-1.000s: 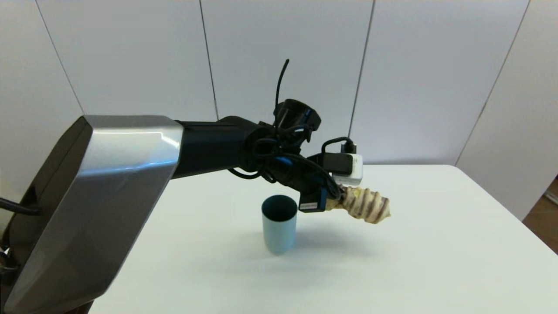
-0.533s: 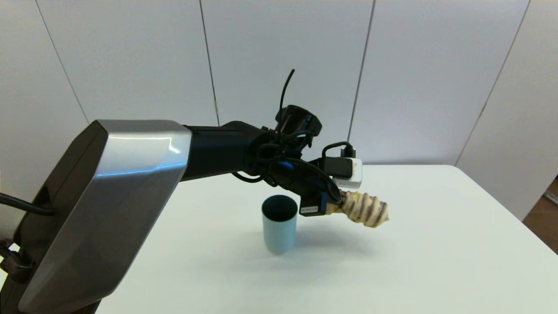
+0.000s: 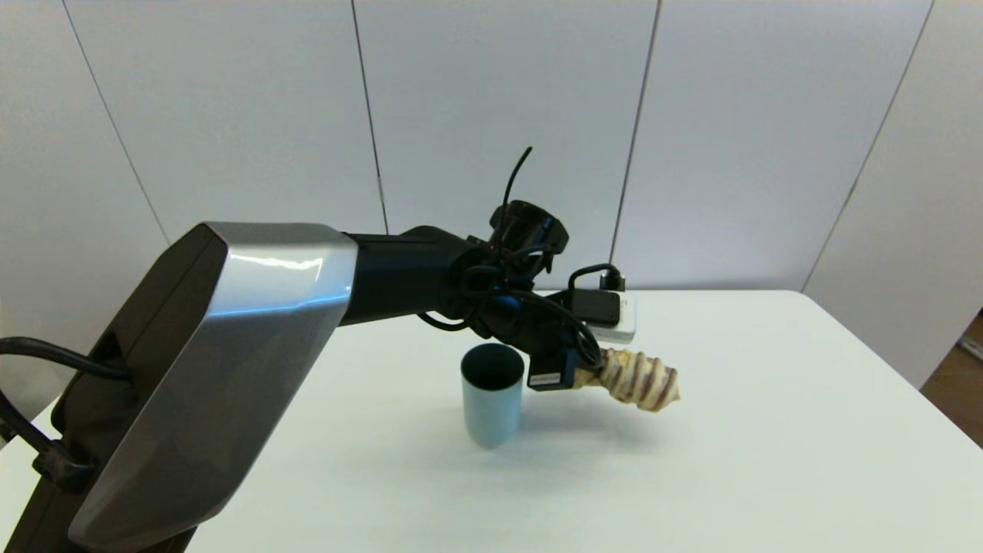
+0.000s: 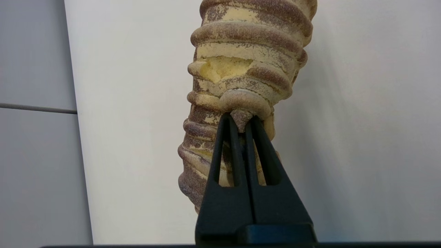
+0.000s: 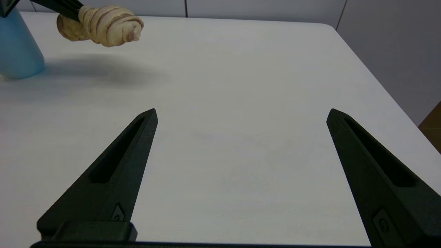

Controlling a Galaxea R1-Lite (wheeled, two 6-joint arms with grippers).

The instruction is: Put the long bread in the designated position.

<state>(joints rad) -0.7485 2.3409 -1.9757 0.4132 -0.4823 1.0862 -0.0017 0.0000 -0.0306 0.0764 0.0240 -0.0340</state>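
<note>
The long bread [image 3: 637,379], a tan loaf with dark crosswise stripes, hangs in the air just right of the light blue cup [image 3: 491,395], tilted with its right end down over the white table [image 3: 768,430]. My left gripper [image 3: 587,376] is shut on the loaf's middle; in the left wrist view the two fingers [image 4: 241,117] pinch a ridge of the bread [image 4: 246,44]. The right wrist view shows the bread [image 5: 103,24] above its shadow. The designated position bears no mark on the tabletop. My right gripper [image 5: 241,115] is open, low over the table's right part, holding nothing.
The cup [image 5: 17,48] stands upright and open-topped near the table's middle, close to the left wrist. The table's right edge [image 3: 906,384] and far edge lie beyond the bread. The bulky left arm housing [image 3: 207,369] fills the near left.
The left arm has sunk a little, bringing the bread lower toward the table. The cup has not moved.
</note>
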